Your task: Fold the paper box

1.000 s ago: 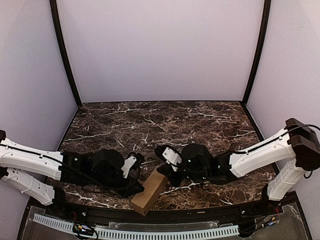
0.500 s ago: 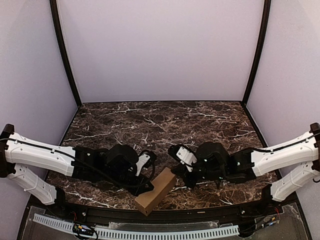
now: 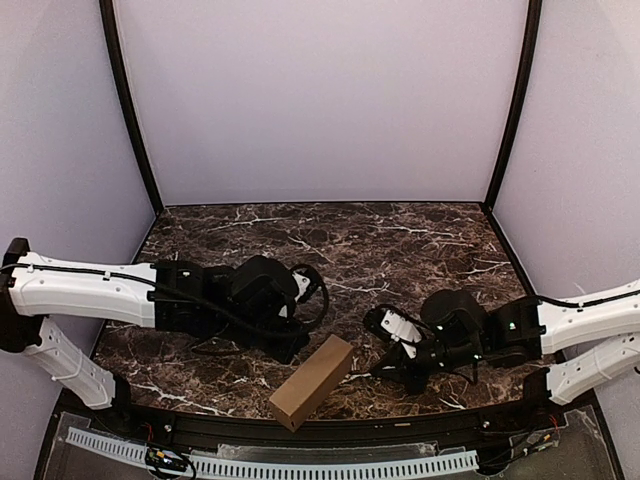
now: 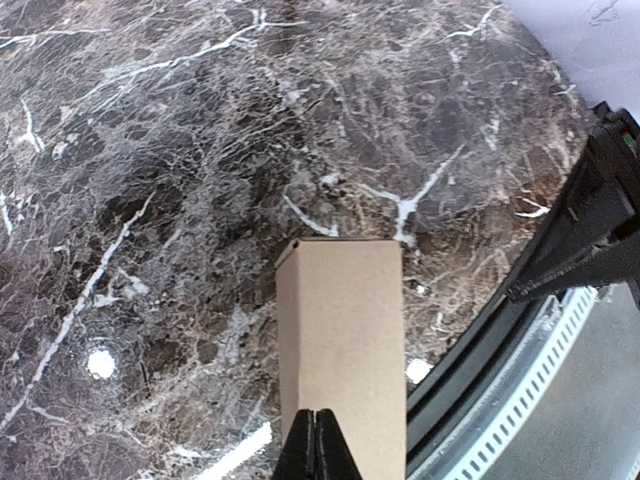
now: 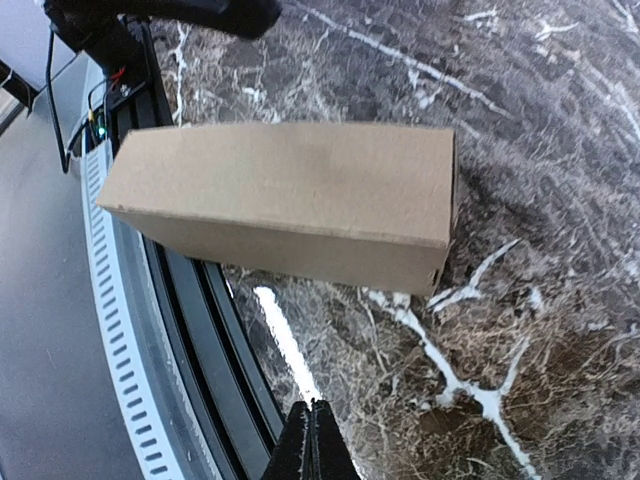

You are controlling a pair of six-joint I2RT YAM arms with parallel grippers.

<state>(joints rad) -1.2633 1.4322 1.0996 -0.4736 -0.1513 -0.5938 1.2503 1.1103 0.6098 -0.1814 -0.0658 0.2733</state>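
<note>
The paper box is a slim, closed tan cardboard box. It lies diagonally at the table's front edge, and its near end juts over the black rail. My left gripper is shut and empty, just to the box's upper left. In the left wrist view its tips hover over the near end of the box. My right gripper is also shut and empty, a short way to the right of the box. In the right wrist view its tips point at the long side of the box, with bare marble between them.
The dark marble table is walled by pale panels at the back and both sides. A black rail and a white perforated strip run along the front edge, under the box's near end.
Both grippers have drawn back from the box: the left up and away from its left side, the right off to the right. The box has slid slightly right and now lies free.
</note>
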